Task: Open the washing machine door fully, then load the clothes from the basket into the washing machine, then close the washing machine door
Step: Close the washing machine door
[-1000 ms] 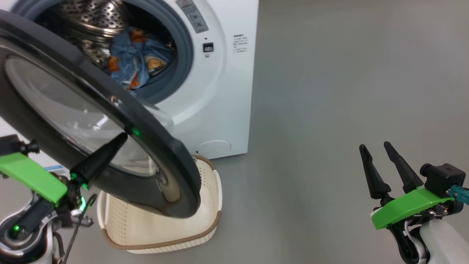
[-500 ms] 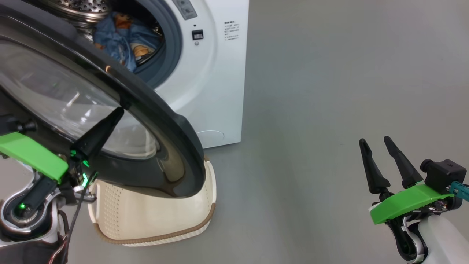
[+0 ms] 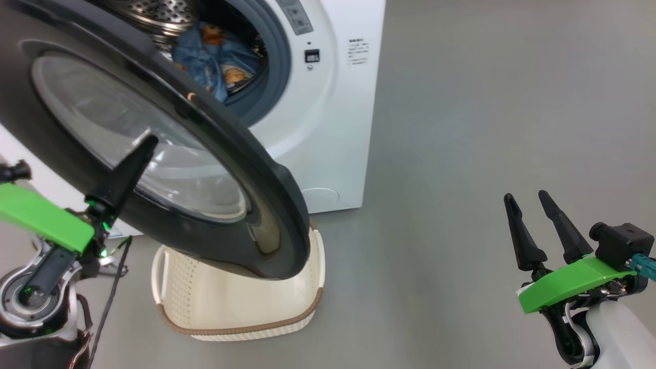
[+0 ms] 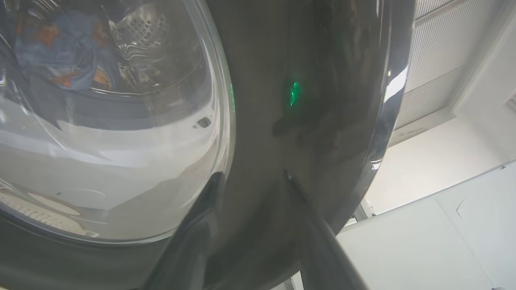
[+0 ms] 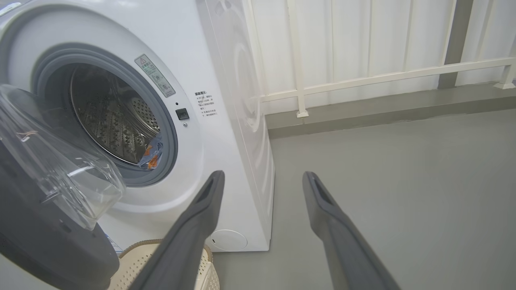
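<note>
The washing machine [image 3: 333, 128] stands at the upper left with its door [image 3: 266, 205] swung partly out, the black ring and glass bowl facing me. Light blue clothes [image 3: 215, 66] lie in the steel drum. They are also visible through the glass in the left wrist view [image 4: 60, 52]. My left gripper [image 4: 252, 175] is open, with both fingertips in front of the door's outer face. In the head view one of its fingers [image 3: 128, 174] lies over the window. The basket [image 3: 241, 328] sits on the floor under the door; what I see of its inside is bare. My right gripper [image 3: 525, 196] hangs open at the lower right, holding nothing.
Grey floor [image 3: 487, 102] stretches to the right of the machine. In the right wrist view a white railing [image 5: 363, 80] and a pale wall run behind the washer, with a low grey kerb [image 5: 383, 104] beneath them.
The head camera has shifted, so the whole scene sits differently. The left finger now lies over the door's glass rather than on the black ring. The right gripper has stayed put.
</note>
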Tool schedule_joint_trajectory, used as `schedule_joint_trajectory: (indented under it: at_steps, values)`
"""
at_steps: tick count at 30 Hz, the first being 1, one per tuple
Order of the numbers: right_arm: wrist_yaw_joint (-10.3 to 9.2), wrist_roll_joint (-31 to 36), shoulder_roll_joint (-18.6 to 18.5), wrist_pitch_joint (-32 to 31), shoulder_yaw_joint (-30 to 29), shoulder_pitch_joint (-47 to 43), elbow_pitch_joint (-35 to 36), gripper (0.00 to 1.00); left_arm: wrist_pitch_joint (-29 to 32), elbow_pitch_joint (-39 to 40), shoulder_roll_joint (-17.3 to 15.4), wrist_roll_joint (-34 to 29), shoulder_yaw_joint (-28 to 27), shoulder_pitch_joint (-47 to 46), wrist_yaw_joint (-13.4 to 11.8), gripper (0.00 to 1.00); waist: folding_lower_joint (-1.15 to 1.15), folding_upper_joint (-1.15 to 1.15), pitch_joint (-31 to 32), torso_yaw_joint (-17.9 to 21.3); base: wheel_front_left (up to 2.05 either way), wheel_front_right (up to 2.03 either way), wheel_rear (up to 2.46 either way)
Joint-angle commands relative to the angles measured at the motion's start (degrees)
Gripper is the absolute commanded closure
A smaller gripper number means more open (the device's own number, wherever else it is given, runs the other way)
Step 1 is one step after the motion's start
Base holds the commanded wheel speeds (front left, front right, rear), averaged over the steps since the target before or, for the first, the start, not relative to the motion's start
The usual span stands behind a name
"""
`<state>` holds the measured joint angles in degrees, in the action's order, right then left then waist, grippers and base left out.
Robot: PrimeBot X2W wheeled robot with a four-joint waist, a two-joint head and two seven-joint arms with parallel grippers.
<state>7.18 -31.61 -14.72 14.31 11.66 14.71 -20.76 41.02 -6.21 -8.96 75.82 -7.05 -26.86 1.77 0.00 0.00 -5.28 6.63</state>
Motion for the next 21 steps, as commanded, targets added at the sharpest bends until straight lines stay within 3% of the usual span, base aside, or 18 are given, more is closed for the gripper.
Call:
schedule_joint_trajectory:
  at_steps: [1,4,13,21]
  values:
    - [0.31,0.52,-0.94,0.69,0.67,0.33,1.20,0.00,-1.00,2.48,-2.06,-0.77,-2.15,-0.01,0.45,0.00,0.00,0.00,0.75,-1.06,0.00,0.00,0.00]
    - [0.31,0.51,-0.95,0.69,0.86,0.17,1.24,0.00,-4.30,4.18,-2.97,-4.73,-2.28,1.49,1.41,0.00,0.00,0.00,1.07,-1.86,0.00,0.00,0.00]
    - [0.31,0.61,-1.14,0.69,0.74,-0.01,1.63,0.00,-21.31,8.42,-8.33,-26.64,2.13,9.06,5.16,0.00,0.00,0.00,1.44,-3.20,0.00,0.00,0.00]
    - [0.31,0.52,-1.33,0.69,0.82,0.04,1.80,0.00,-33.18,6.49,-8.58,-34.59,4.80,14.59,5.54,0.00,0.00,0.00,1.80,-3.31,0.00,0.00,0.00]
